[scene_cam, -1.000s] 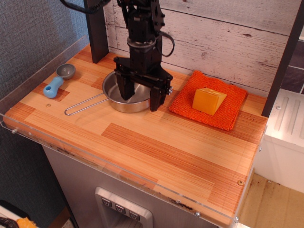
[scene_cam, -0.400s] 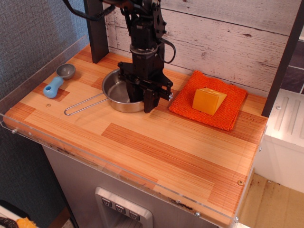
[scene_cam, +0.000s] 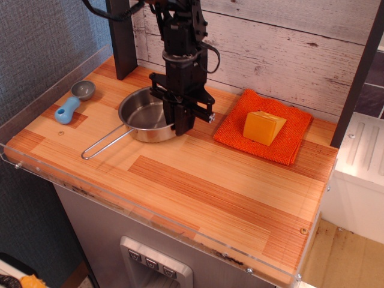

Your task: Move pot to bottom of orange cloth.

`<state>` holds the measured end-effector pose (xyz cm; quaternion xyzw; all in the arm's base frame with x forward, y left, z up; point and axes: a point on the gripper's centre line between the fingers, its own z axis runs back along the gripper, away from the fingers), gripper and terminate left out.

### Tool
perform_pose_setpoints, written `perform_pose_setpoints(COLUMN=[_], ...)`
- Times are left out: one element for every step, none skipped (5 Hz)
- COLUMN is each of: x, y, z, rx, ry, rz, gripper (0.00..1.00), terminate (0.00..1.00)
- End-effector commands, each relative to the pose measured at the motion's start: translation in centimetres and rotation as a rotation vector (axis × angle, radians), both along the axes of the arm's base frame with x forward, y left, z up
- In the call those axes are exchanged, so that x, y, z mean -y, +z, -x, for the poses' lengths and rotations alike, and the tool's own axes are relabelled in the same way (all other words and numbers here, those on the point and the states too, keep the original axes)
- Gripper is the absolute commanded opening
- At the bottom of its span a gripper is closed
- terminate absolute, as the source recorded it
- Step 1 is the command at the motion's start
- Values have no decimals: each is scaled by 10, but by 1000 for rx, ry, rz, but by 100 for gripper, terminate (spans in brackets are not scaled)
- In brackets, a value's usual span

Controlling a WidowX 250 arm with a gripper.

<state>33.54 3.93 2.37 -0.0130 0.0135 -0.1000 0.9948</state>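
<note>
The pot, a shallow shiny steel pan, sits at the back left of the wooden table, and its wire-loop handle points to the front left. My gripper stands upright over the pot's right rim. Its jaws are closed together on that rim. The orange cloth lies flat to the right of the gripper, a short gap away from the pot. A yellow-orange wedge block rests on the middle of the cloth.
A small grey scoop with a blue handle lies at the far left. A clear plastic rim borders the table's left and front edges. A dark post stands behind the pot and a wooden wall runs along the back.
The jaws, spread wide across the pot's right rim a second ago, have closed on it. The pot has shifted a little to the left with the gripper.
</note>
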Motion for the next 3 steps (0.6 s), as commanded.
perform_pose_setpoints(x=[-10,18,55], y=[65,84,85], z=[20,37,49], rx=[29,41,28], ry=[299,276,234], rz=[-53,-7,26], gripper=[0,0,0], terminate=[0,0,0])
